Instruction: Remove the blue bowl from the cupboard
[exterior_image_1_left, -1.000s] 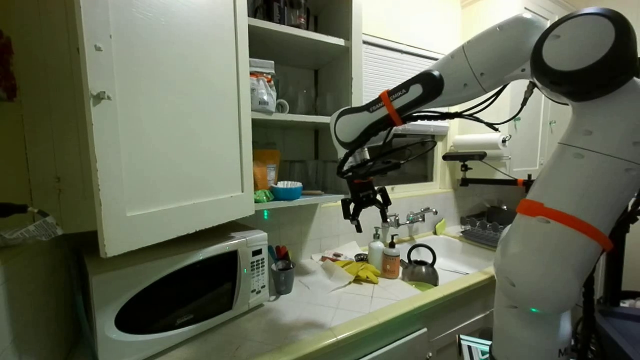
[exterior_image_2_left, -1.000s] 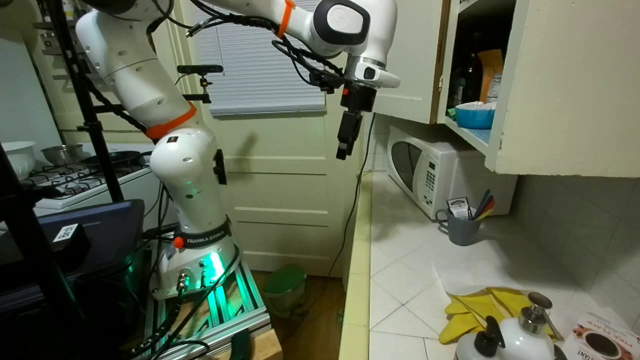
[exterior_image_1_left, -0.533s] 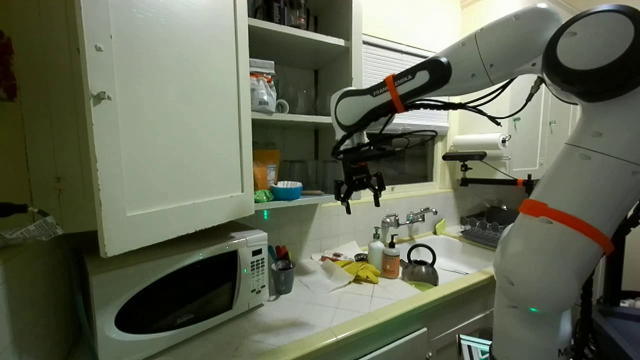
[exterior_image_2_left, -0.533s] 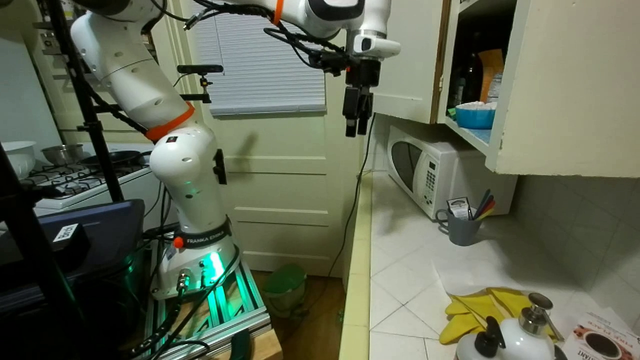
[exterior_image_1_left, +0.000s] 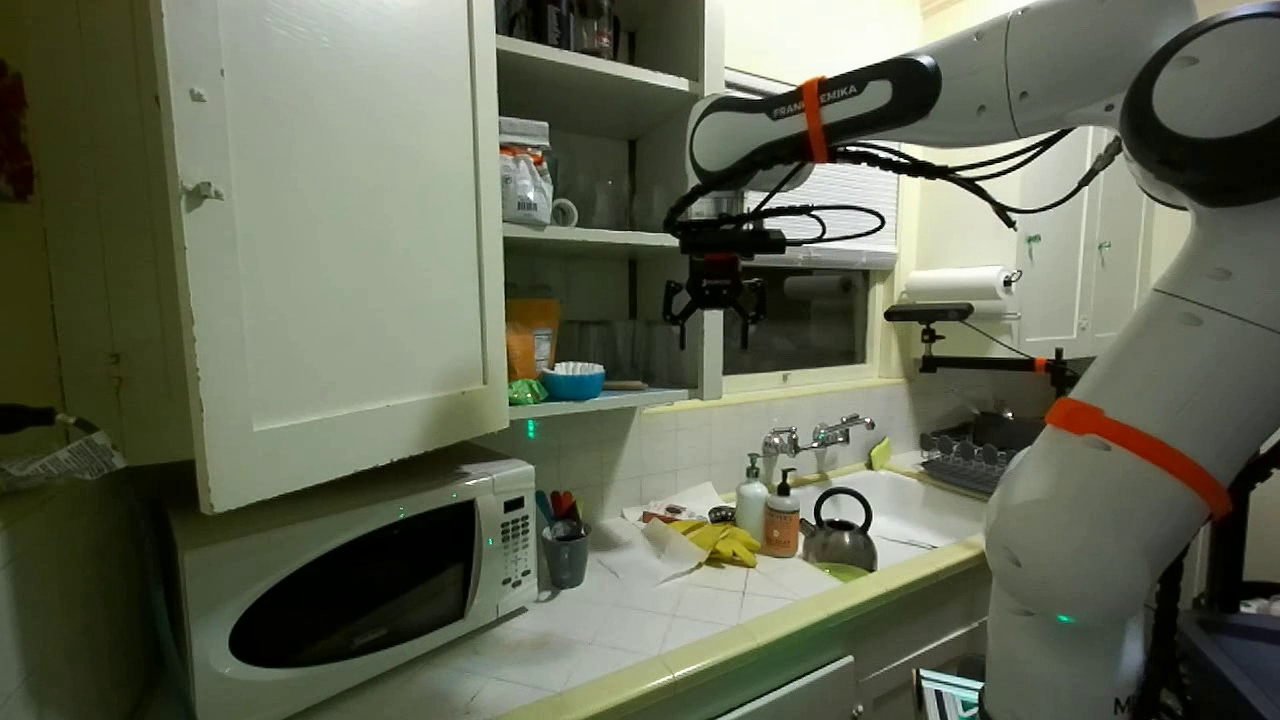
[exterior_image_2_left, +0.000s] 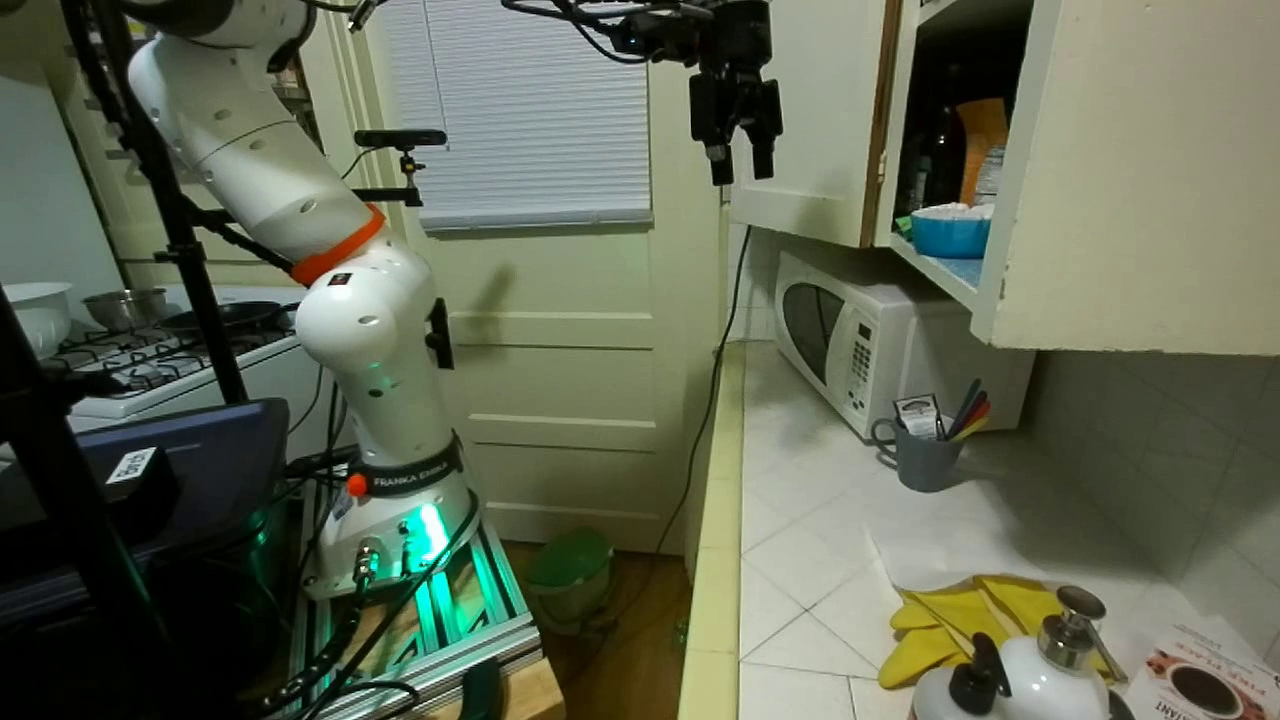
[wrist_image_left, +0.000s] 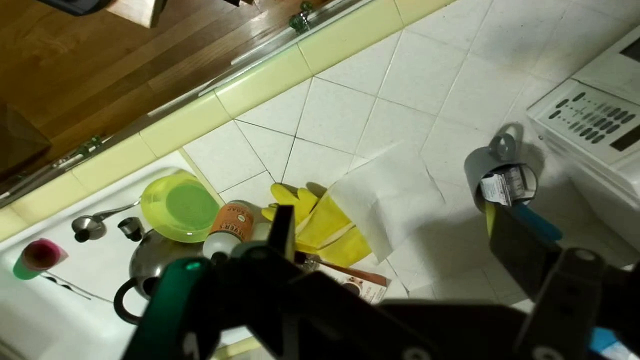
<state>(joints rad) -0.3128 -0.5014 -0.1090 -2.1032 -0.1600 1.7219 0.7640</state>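
"While the cupboard (exterior_image_1_left: 713, 60) stands with its door (exterior_image_1_left: 345, 230) swung out, where do you see the blue bowl (exterior_image_1_left: 574, 384)?"

"Upright on the lowest shelf (exterior_image_1_left: 645, 398) that shows, close to its front edge. An orange pouch (exterior_image_1_left: 530, 335) stands behind it and a green packet (exterior_image_1_left: 527, 391) sits just beside it; whether either touches the bowl, I can't tell. Something white (exterior_image_1_left: 574, 368) shows inside the bowl."

"And the gripper (exterior_image_1_left: 713, 343)?"

"Outside the cupboard, its two fingers (wrist_image_left: 525, 250) pointing down and parted wide. Both exterior views have it well apart from the bowl. The wrist view looks past the spread fingers down to the counter (exterior_image_1_left: 600, 630)."

"What's on the counter?"

"At the end below the cupboard, a white microwave (exterior_image_1_left: 350, 590). Just beside it, a grey mug (exterior_image_1_left: 566, 560) with coloured handles (exterior_image_1_left: 565, 503) sticking out. Farther along lie yellow gloves (exterior_image_1_left: 722, 543), right by a sheet of white paper (wrist_image_left: 385, 195), and two pump bottles (exterior_image_1_left: 782, 525) stand between the gloves and the sink (exterior_image_1_left: 915, 500)."

"And in the sink?"

"A metal kettle (exterior_image_1_left: 840, 545) with a black handle, on the side toward the bottles, and a lime-green bowl (wrist_image_left: 180, 207) next to it, near the sink's front corner. Whether kettle and green bowl touch, I can't make out."
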